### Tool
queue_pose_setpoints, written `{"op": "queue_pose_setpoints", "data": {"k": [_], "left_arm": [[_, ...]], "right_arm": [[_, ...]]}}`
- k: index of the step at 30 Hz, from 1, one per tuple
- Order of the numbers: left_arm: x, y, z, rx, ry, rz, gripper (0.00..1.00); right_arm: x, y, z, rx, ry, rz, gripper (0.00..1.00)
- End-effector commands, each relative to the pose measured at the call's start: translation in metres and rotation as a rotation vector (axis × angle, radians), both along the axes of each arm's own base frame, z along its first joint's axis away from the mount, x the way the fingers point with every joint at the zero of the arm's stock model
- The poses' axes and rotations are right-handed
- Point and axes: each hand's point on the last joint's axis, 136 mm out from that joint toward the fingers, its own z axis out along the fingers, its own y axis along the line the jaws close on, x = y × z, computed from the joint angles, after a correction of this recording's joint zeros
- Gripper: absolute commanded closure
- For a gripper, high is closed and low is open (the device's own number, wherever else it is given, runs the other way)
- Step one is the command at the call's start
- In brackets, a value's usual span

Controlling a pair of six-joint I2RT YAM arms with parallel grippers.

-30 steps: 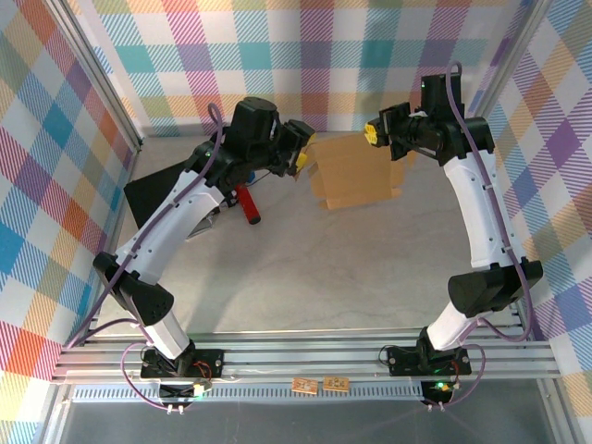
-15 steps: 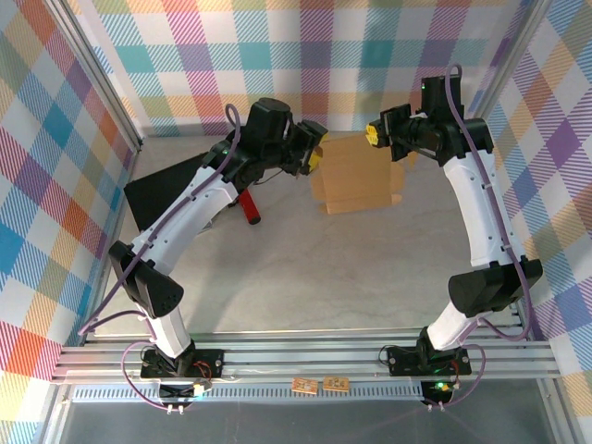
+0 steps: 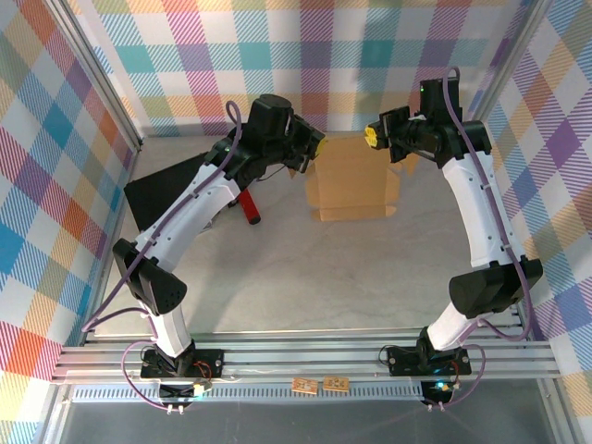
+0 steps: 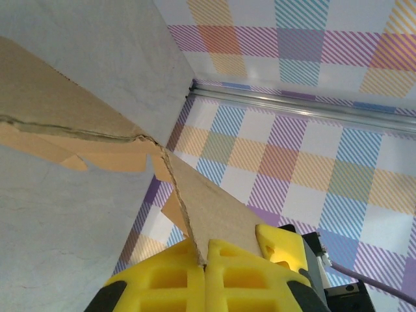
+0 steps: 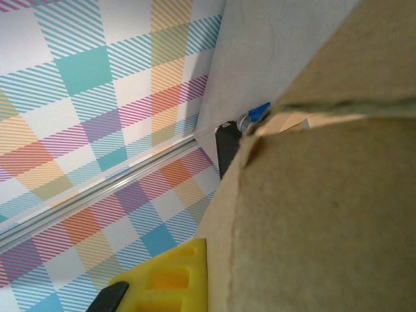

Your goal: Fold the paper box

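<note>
The paper box is brown corrugated cardboard held up over the back middle of the table, partly folded, with flaps raised at both ends. My left gripper is at its left end. In the left wrist view the yellow fingers are shut at the edge of a cardboard flap. At the box's right back corner my right gripper holds another flap. There, one yellow finger presses against the cardboard, which hides the other finger.
A black case lies at the left, with a red-handled tool beside it under my left arm. Plaid walls stand close behind the box. Metal rails run along the near edge.
My left gripper has moved right to the box's left flap and shut. The box has shifted slightly and now hangs squarer. My right gripper has stayed in place.
</note>
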Motion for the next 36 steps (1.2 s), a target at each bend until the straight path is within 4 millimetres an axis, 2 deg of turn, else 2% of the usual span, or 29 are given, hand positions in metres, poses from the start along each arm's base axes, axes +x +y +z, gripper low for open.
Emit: {"op": "queue_pose_setpoints", "data": {"k": [1, 2, 3, 5, 6, 7, 11, 13, 16, 19, 24, 31, 36], "left_arm": [[-0.005, 0.010, 0.017, -0.006, -0.053, 0.014, 1.00], [-0.006, 0.014, 0.021, 0.000, -0.066, 0.014, 0.97], [-0.007, 0.017, 0.025, 0.008, -0.084, 0.011, 0.83], [-0.011, 0.027, 0.034, 0.037, -0.121, 0.002, 0.46], [-0.013, 0.035, 0.038, 0.066, -0.145, -0.003, 0.36], [-0.015, 0.043, 0.041, 0.104, -0.174, -0.012, 0.32], [-0.030, 0.089, 0.049, 0.446, -0.391, -0.076, 0.33], [-0.036, 0.105, 0.030, 0.627, -0.448, -0.132, 0.38], [-0.040, 0.112, -0.006, 0.815, -0.529, -0.249, 0.43], [-0.037, 0.110, -0.037, 0.907, -0.591, -0.323, 0.46], [-0.030, 0.094, -0.060, 0.994, -0.711, -0.408, 0.42], [-0.015, 0.064, -0.090, 1.047, -0.755, -0.495, 0.31], [0.011, 0.062, -0.111, 1.165, -0.719, -0.422, 0.35]], "right_arm": [[-0.013, 0.006, 0.012, 0.002, -0.044, 0.059, 1.00], [-0.012, 0.004, 0.011, -0.006, -0.044, 0.061, 1.00], [-0.012, 0.003, 0.009, -0.012, -0.042, 0.062, 1.00], [-0.010, 0.002, 0.003, -0.014, -0.028, 0.068, 1.00], [-0.008, 0.002, 0.001, -0.012, -0.023, 0.073, 1.00], [-0.007, 0.001, -0.001, -0.014, -0.021, 0.077, 1.00], [0.003, 0.002, -0.008, -0.014, -0.006, 0.095, 1.00], [0.008, 0.003, -0.010, -0.017, 0.001, 0.106, 1.00], [0.013, 0.005, -0.012, -0.011, 0.004, 0.117, 1.00], [0.017, 0.006, -0.016, -0.016, 0.013, 0.128, 1.00], [0.021, 0.007, -0.021, -0.011, 0.027, 0.136, 1.00], [0.026, 0.009, -0.025, -0.001, 0.043, 0.139, 1.00], [0.028, 0.009, -0.028, 0.005, 0.056, 0.138, 1.00]]}}
